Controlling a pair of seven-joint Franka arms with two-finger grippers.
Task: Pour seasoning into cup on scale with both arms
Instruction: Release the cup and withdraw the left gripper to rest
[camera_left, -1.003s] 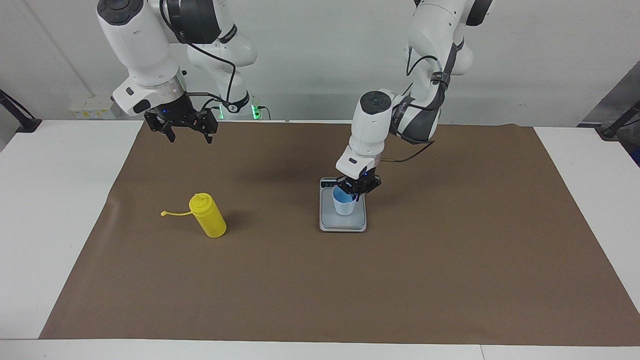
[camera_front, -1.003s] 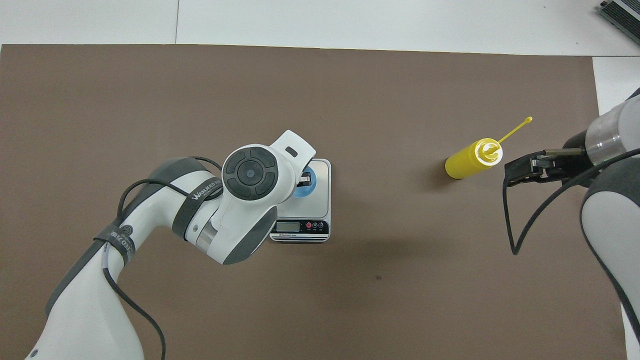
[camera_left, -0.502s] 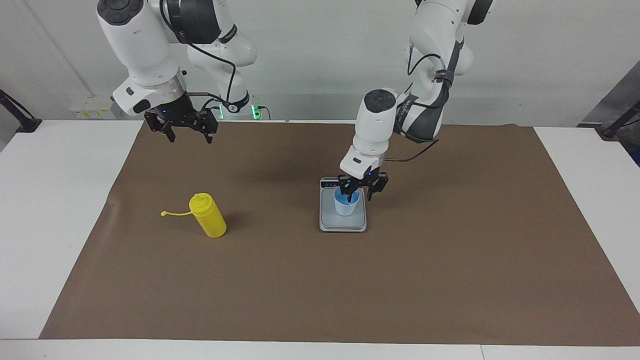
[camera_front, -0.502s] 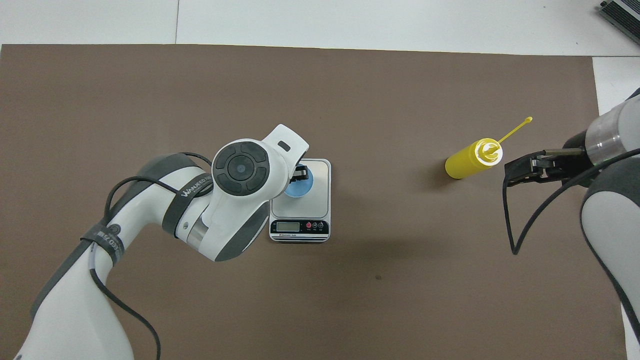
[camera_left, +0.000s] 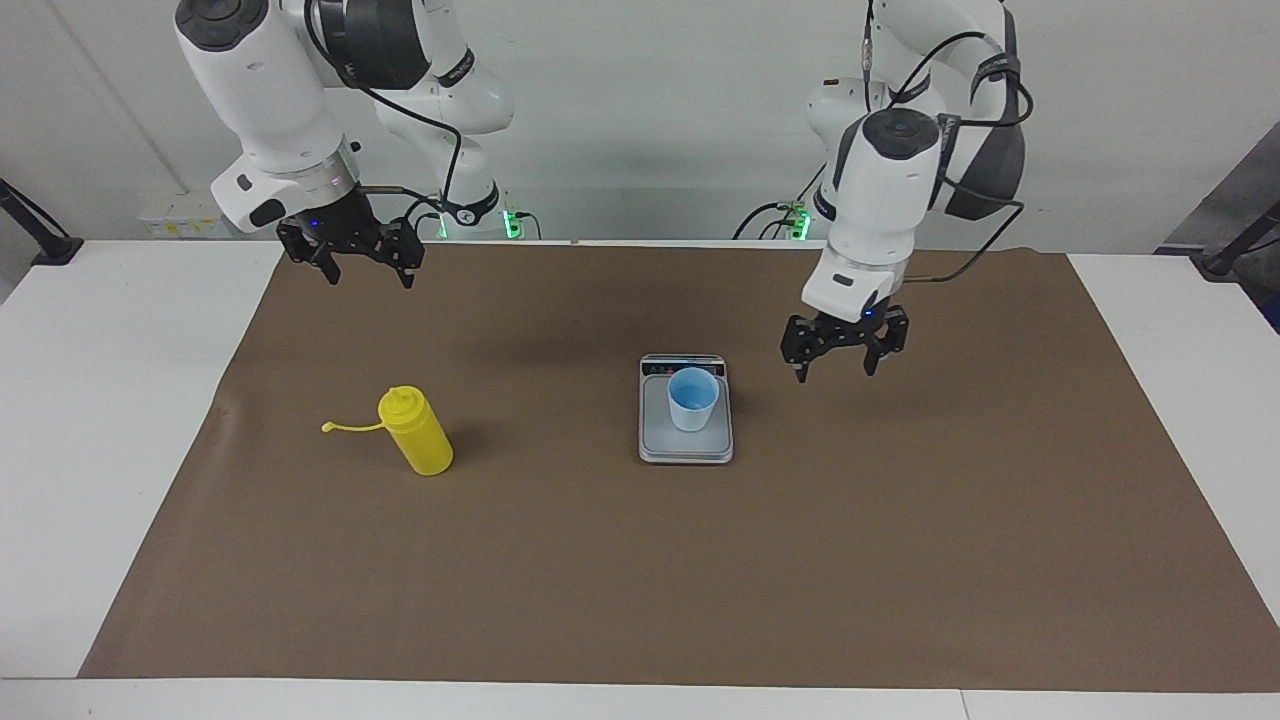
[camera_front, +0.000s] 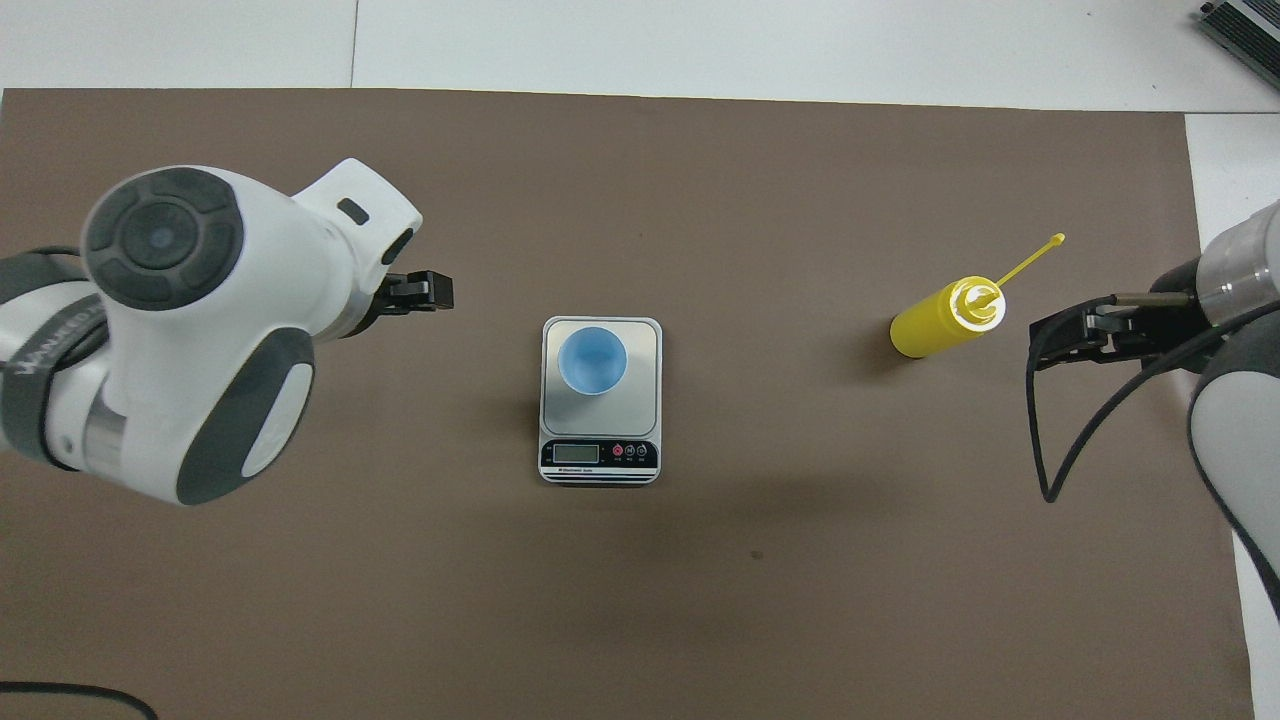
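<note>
Having released the light blue cup (camera_left: 692, 398) upright on the scale (camera_left: 686, 450) at frame centre, the left hand (camera_left: 844, 357) is lifting away right of centre, fingers apart, while the right hand (camera_left: 350, 263) is waiting open at upper left above the yellow squeeze bottle (camera_left: 417, 431), ready for pouring.

One high camera across the brown paper-covered table (camera_left: 700, 580) facing my arms, another steeply down from above me, both sharing the whole mat

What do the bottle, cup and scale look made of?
Yellow bottle: likely soft plastic, opaque, slight sheen, thin moulded cap strap.
Cup: likely thin plastic, pale blue, matte, tapered.
Scale: silver-grey casing, plastic or brushed metal, unclear; smooth grey plate and dark glossy display strip.
</note>
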